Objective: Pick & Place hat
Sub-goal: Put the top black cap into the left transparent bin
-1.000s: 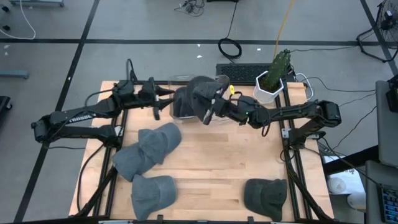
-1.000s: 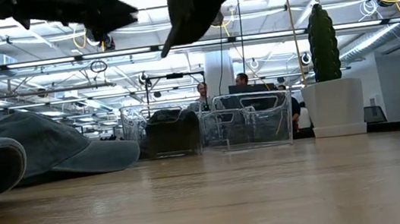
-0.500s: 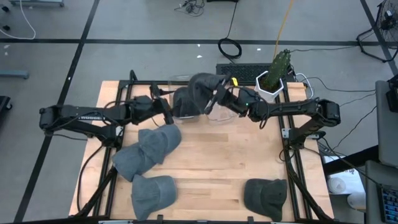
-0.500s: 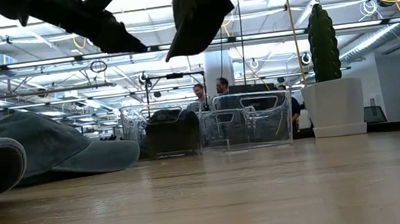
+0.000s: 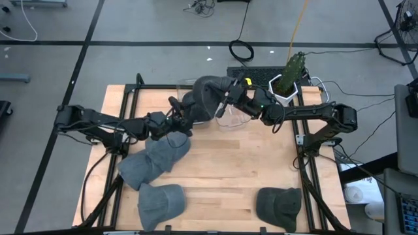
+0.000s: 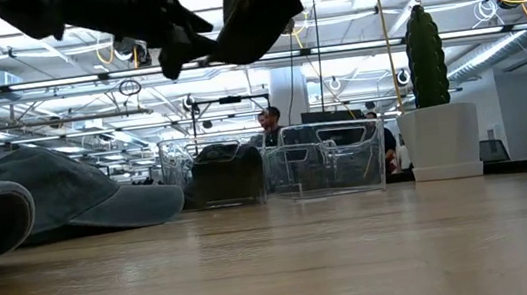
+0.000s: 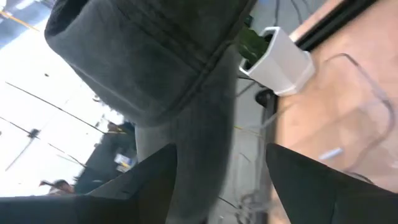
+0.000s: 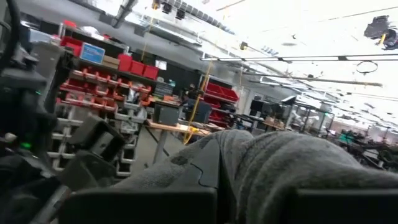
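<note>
My right gripper (image 5: 225,104) is shut on a dark grey hat (image 5: 208,96) and holds it in the air over the clear bins at the far edge; the low view shows the hat (image 6: 256,7) high above the table. My left gripper (image 5: 184,119) is open just left of it. In the left wrist view, my left gripper (image 7: 221,152) has the hat's hanging part (image 7: 199,130) between its fingers. The right wrist view shows grey cloth (image 8: 267,162) filling the space at my right gripper (image 8: 249,199). My right gripper pinches the hat by its right-hand side (image 5: 219,101) between both fingers, coming roughly level from the table's right. The hat is lifted clear and droops below the fingers. My left gripper has a finger (image 7: 149,180) beside the hanging cloth; whether it touches, I cannot tell.
Several more grey hats lie on the table: a pile at the left (image 5: 153,156), one near the near edge (image 5: 160,202), one at the near right (image 5: 277,205). Clear bins (image 5: 228,119) stand at the far edge, one holding a dark hat (image 6: 226,172). A potted cactus (image 5: 285,85) stands far right.
My left arm has shifted a little to the right and toward the near edge, keeping its open gripper beside the held hat. My right gripper, with the hat, has shifted a little toward the far edge.
</note>
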Controlling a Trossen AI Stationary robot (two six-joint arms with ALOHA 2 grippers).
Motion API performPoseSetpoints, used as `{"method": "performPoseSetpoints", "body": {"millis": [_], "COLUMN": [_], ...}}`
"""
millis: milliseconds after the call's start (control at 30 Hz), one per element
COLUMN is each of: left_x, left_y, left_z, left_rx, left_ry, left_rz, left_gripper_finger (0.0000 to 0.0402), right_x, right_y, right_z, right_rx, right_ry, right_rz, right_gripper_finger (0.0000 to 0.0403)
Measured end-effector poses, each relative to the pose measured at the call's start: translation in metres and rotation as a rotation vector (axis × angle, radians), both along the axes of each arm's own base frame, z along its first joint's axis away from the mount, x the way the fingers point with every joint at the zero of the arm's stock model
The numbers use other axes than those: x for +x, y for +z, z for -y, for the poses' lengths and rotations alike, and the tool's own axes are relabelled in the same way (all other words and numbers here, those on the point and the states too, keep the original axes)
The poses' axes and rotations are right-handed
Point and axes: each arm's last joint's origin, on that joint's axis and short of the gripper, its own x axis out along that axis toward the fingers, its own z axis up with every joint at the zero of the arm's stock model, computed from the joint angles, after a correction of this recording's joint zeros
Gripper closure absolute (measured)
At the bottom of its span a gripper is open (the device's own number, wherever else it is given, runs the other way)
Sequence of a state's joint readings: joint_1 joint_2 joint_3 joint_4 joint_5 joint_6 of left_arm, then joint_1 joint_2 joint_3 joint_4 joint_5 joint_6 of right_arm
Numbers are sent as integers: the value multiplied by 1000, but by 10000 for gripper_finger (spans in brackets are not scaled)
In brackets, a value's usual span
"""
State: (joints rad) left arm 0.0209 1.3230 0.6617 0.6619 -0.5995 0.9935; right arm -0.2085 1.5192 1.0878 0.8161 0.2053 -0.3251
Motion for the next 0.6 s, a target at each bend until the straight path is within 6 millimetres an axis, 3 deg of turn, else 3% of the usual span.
{"method": "performPoseSetpoints", "body": {"millis": [267, 600], "left_x": [14, 25], "left_y": [-7, 0], "left_z": [0, -10], "left_rx": [132, 145], "left_ry": [-24, 19], "left_rz": [20, 133], "left_gripper_finger": [148, 149], "right_x": [0, 0], "right_y": [0, 0], "right_z": [0, -1], "right_rx": [3, 26], "right_ry": [1, 11], "right_rz": [0, 10], "right_gripper_finger": [403, 403]}}
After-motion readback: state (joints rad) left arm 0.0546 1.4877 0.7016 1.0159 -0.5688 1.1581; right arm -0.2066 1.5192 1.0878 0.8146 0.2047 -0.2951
